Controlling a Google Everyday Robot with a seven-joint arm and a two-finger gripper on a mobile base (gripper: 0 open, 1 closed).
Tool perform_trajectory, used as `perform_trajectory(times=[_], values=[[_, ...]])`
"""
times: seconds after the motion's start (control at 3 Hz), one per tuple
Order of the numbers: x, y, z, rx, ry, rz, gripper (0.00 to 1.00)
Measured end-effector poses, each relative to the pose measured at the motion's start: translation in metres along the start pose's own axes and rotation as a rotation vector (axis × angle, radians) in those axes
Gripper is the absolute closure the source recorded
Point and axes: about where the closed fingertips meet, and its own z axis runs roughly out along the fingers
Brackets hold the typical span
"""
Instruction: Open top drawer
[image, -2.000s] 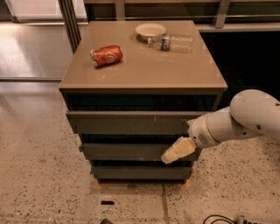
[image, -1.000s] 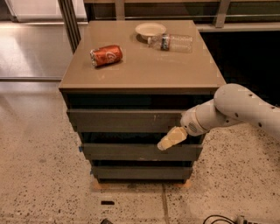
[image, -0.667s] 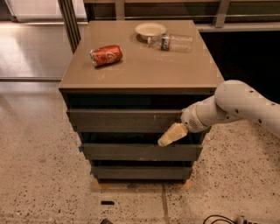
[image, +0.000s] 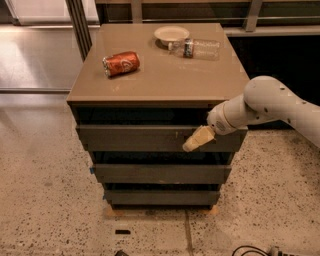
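The top drawer (image: 135, 137) is the widest dark grey-brown front, just under the cabinet top, with small pale scratches right of centre. It looks closed or nearly so, with a dark gap above it. My gripper (image: 196, 140) comes in from the right on a white arm (image: 265, 107); its tan fingertips lie against the right part of the top drawer's front, near the scratches. No tray shows.
Two narrower dark drawer fronts (image: 160, 173) sit below. On the cabinet top (image: 165, 75) lie a red soda can (image: 121, 63), a white bowl (image: 171, 34) and a clear plastic bottle (image: 197, 48). Speckled floor surrounds the cabinet; a dark wall stands at right.
My gripper has moved level toward the cabinet, to the top drawer's front. The drawers and the things on top have not moved.
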Motion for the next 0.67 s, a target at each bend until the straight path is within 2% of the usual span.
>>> perform_trajectory(times=[0.33, 0.67], values=[[0.0, 0.0, 0.0, 0.0, 0.0, 0.0, 0.0], [0.013, 0.014, 0.019, -0.054, 0.05, 0.009, 0.0]])
